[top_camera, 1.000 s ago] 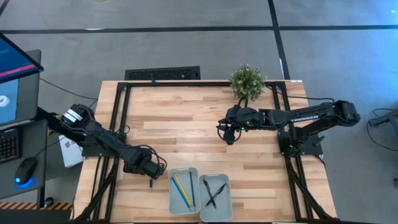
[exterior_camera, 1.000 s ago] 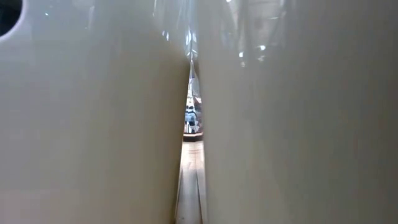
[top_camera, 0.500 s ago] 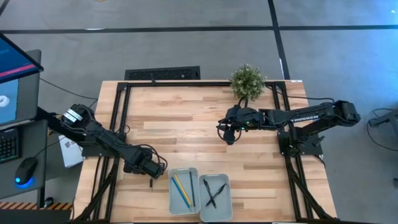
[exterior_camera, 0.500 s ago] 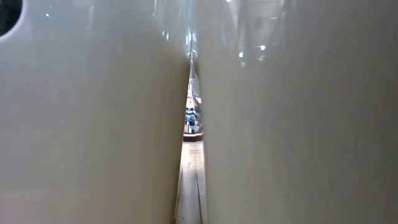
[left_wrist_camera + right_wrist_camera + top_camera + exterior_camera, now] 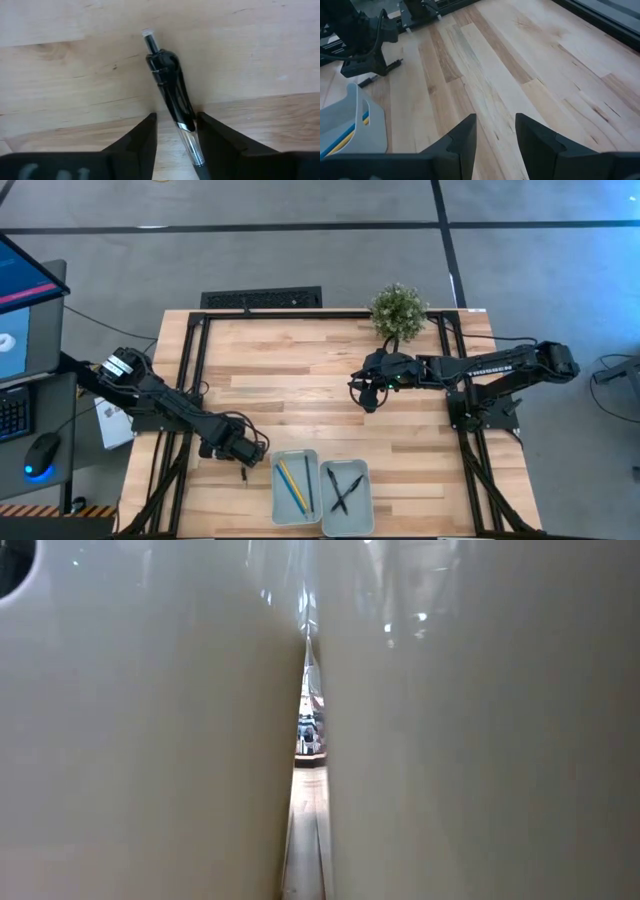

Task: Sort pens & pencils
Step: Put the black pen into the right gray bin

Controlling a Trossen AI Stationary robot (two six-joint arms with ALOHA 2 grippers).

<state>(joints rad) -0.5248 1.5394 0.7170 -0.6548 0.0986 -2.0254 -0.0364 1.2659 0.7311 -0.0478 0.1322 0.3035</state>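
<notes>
Black pen (image 5: 172, 97) is straddled, ungripped, by the parted left gripper (image 5: 176, 132) near the table's (image 5: 300, 380) front edge; the right gripper (image 5: 495, 132) hangs open mid-table

The wooden table top (image 5: 320, 380) is evenly and brightly lit in the high view, with only soft, short shadows cast under both arms. The low view is filled by blurred, pale glossy surfaces (image 5: 150, 740) streaked with glare. A highlight is carried by the glossy black pen (image 5: 172, 100) lying between the left gripper's fingers.
</notes>
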